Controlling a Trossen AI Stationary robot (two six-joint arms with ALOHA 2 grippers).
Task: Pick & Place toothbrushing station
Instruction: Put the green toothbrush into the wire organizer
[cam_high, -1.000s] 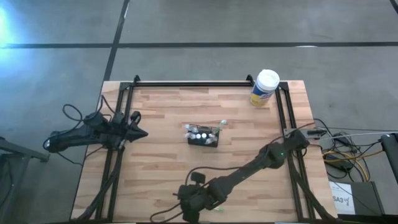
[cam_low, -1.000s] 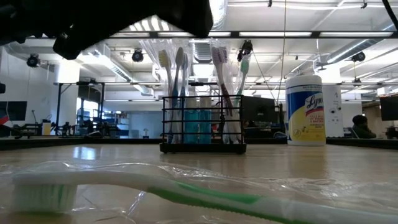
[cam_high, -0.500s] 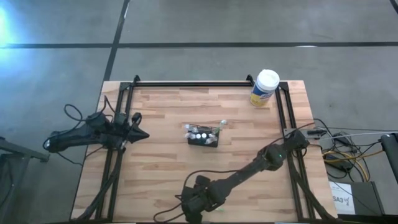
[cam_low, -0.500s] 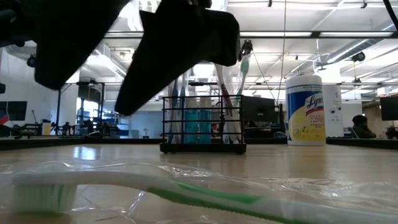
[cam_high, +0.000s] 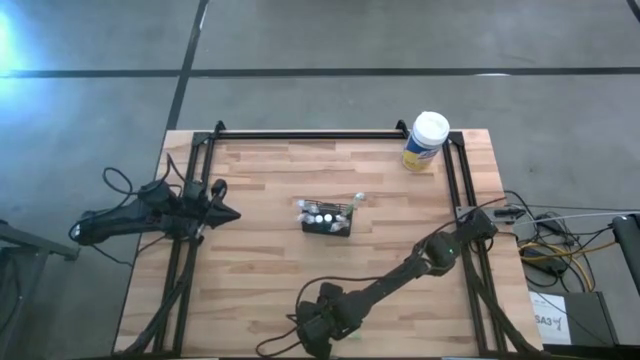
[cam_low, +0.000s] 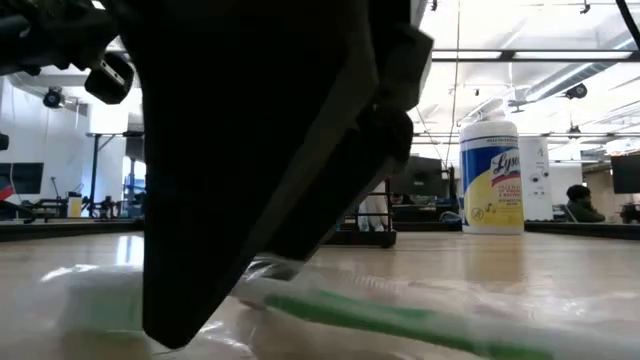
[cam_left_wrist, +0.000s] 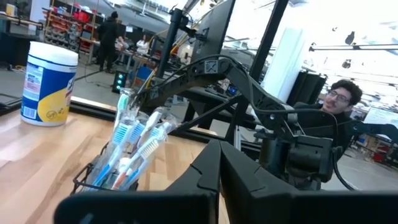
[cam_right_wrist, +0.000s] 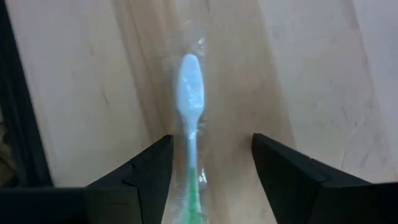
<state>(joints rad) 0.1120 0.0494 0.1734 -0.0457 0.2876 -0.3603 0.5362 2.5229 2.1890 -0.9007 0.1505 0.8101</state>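
We note the right gripper (cam_right_wrist: 211, 168) has dropped with jaws now spread, straddling the wrapped green toothbrush (cam_right_wrist: 189, 99) lying between its fingers, so closing comes next; left gripper (cam_high: 222, 213) waits shut.

Left claw (cam_left_wrist: 219, 180) closed above the desk (cam_left_wrist: 37, 149); toothbrushes (cam_left_wrist: 134, 146) upright in mesh holder (cam_left_wrist: 93, 180); yellow canister (cam_left_wrist: 48, 83) beyond.

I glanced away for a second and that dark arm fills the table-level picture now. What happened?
The right gripper came down over the clear-wrapped green and white toothbrush at the table's near edge, its jaws spreading to either side of the handle; nothing is gripped yet. The black mesh holder box, the yellow wipes canister and the shut left gripper stayed put.
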